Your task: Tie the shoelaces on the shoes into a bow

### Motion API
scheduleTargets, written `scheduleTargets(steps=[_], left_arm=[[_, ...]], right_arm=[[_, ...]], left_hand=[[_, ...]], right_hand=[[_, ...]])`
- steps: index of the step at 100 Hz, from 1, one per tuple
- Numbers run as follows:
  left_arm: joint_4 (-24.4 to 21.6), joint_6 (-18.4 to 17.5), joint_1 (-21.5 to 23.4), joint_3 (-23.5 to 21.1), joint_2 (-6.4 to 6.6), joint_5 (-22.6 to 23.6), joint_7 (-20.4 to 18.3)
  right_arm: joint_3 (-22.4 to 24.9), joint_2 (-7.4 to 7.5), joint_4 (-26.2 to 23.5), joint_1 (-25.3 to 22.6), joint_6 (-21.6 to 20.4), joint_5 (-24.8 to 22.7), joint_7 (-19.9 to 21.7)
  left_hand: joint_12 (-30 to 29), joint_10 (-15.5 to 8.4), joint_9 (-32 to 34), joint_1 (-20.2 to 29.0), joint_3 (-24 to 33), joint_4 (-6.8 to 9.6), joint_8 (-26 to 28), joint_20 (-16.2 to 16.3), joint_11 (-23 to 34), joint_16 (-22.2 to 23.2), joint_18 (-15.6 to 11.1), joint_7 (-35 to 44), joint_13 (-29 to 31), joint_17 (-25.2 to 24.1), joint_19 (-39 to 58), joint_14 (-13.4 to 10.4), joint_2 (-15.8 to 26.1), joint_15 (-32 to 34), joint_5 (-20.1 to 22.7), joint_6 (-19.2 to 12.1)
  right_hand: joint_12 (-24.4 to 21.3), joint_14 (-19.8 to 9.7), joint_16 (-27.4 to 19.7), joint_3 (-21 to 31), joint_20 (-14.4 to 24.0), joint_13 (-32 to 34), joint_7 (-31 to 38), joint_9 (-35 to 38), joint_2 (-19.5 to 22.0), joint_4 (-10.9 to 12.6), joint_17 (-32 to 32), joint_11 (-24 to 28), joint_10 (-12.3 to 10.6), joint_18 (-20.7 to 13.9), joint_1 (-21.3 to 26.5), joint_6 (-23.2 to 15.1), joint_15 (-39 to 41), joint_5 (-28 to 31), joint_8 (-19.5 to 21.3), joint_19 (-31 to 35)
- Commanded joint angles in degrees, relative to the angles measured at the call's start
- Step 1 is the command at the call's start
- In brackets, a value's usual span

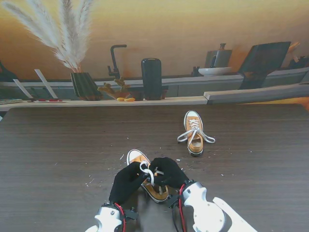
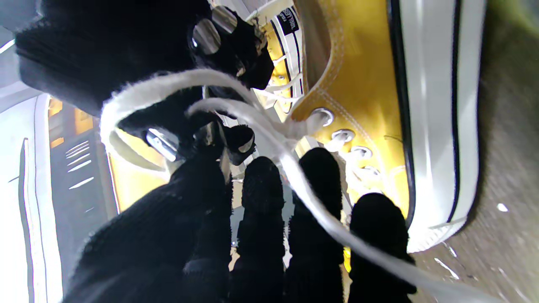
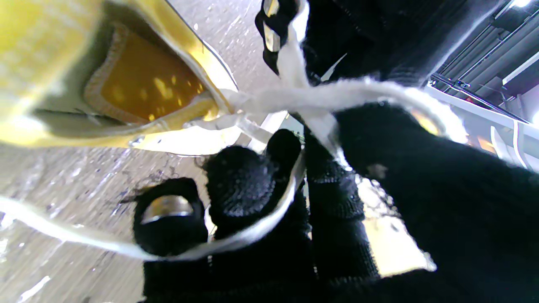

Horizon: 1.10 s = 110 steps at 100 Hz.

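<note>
Shoes sit on the dark worktop point(image 1: 58, 145): the far shoe point(image 1: 195, 133) lies tied in a bow, the near shoe point(image 1: 147, 176) under both hands. Left hand point(image 1: 126, 182) and right hand point(image 1: 169, 174) each pinch its white lace point(image 1: 146, 170), looped between them.

near shoe point(image 1: 147, 180) under both hands, second shoe point(image 1: 194, 132) farther right

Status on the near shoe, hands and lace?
Left hand and right hand both shut on the white lace, loop raised over the near shoe. Bow not formed. Far shoe apart, nothing in the way.
</note>
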Motion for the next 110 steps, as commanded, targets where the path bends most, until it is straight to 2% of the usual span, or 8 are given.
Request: scheduleTargets(steps=[1,14,56,62,68,79,95,110], left_arm=[[-0.9,-0.2,0.7,-0.2,0.33,-0.4,-1.7],[-1.4,-0.5,1.1,-0.9,0.85,-1.2,-3.9],[-2.2,-0.2,2.3,-3.5,1.46,-1.7,-5.9],[-2.4,-0.3,2.4,-3.8,1.66,-1.6,-6.6],[-2.4,-0.7,2.5,-3.7,1.69,-1.7,-6.8],[-1.6,-2.0,2.2,-3.3,1.55,-1.1,-6.0],[-1.0,-3.0,1.8,-2.6,1.30,-1.8,-5.7],[-0.9,-3.0,1.4,-2.1,1.25,-2.4,-5.9]], right_arm=[[-0.1,-0.14,-0.6,-0.2,-0.1,0.1,0.8],[-0.2,-0.15,-0.5,-0.1,-0.2,0.1,0.8],[0.0,-0.17,-0.7,-0.2,0.3,0.1,0.7],[-0.1,-0.17,-0.6,-0.2,0.2,0.1,0.7],[-0.1,-0.18,-0.6,-0.2,0.2,0.1,0.7],[-0.3,-0.20,-0.5,-0.1,0.1,0.2,0.7],[-0.3,-0.17,-0.5,-0.1,0.1,0.2,0.8],[-0.3,-0.17,-0.5,-0.2,0.2,0.3,0.9]], left_hand=[[2.1,-0.8,-2.0,-0.3,4.6,0.66,4.8,1.0,1.9,2.6,1.1,4.1,-0.6,-0.9,0.1,-0.6,0.4,0.9,-2.6,-4.1],[3.0,-0.8,-3.6,-2.7,8.0,1.63,10.9,1.2,3.1,2.9,1.5,8.3,-1.7,-1.6,-0.6,-0.4,1.7,0.7,-5.3,-3.6],[2.8,-1.0,-1.9,-12.6,18.4,14.40,18.5,1.5,3.7,3.0,1.4,13.4,-1.6,-1.7,-0.8,-0.4,1.6,0.0,-3.3,-3.5],[2.6,-1.1,-1.9,-12.7,18.1,14.66,18.3,1.5,3.4,2.9,1.3,13.1,-1.8,-1.9,-1.0,-0.4,1.6,-0.3,-3.2,-3.8],[2.3,-0.7,-2.2,-9.6,14.3,12.80,15.9,1.4,-0.1,2.9,1.0,8.0,-2.3,-2.5,-1.5,-0.3,1.0,-1.1,-3.4,-4.8],[2.8,0.0,-0.9,-5.8,11.5,4.02,-3.2,1.5,-8.7,3.2,0.4,-5.3,-2.5,-2.8,-1.7,-0.5,-3.3,-1.4,-2.4,-3.2],[1.4,0.2,0.0,-4.4,9.1,2.27,-15.8,1.5,-8.4,3.5,0.9,-16.5,-2.3,-2.9,-1.8,0.0,-2.3,-1.3,1.8,-2.1],[1.1,-0.1,2.1,-0.7,5.8,0.01,-17.6,1.7,-6.5,3.4,1.5,-15.7,-0.9,-2.0,-1.2,0.1,-0.6,-0.5,7.3,-2.3]], right_hand=[[0.2,-0.3,0.0,3.1,0.0,1.5,0.4,1.2,0.0,2.7,0.1,-0.2,0.0,0.0,1.4,-8.2,0.3,1.7,1.4,1.6],[0.2,-0.3,0.0,3.2,0.0,1.5,0.4,1.2,0.0,2.6,0.1,-0.2,0.0,0.0,1.3,-8.2,0.3,1.7,1.4,1.6],[0.2,-0.2,0.0,3.2,0.0,1.5,0.4,1.2,0.1,2.6,0.1,-0.2,0.0,0.0,1.3,-8.2,0.3,1.7,1.4,1.6],[0.2,-0.2,0.0,3.2,0.0,1.5,0.4,1.2,0.1,2.7,0.1,-0.2,0.0,0.0,1.3,-8.2,0.3,1.7,1.4,1.6],[0.2,-0.2,0.0,3.2,0.0,1.5,0.4,1.2,0.1,2.7,0.1,-0.2,0.0,0.0,1.3,-8.2,0.3,1.7,1.4,1.6],[0.2,-0.2,0.0,3.1,0.0,1.5,0.4,1.2,0.2,2.7,0.1,-0.2,-0.1,0.1,1.2,-8.2,0.3,1.7,1.4,1.6],[0.2,-0.2,0.0,3.1,0.0,1.5,0.4,1.2,0.3,2.7,0.0,-0.2,0.0,0.1,1.2,-8.2,0.3,1.6,1.4,1.7],[0.2,-0.1,0.0,3.0,0.0,1.5,0.3,1.3,0.3,2.7,0.0,-0.2,0.0,0.1,1.2,-8.3,0.3,1.6,1.4,1.7]])
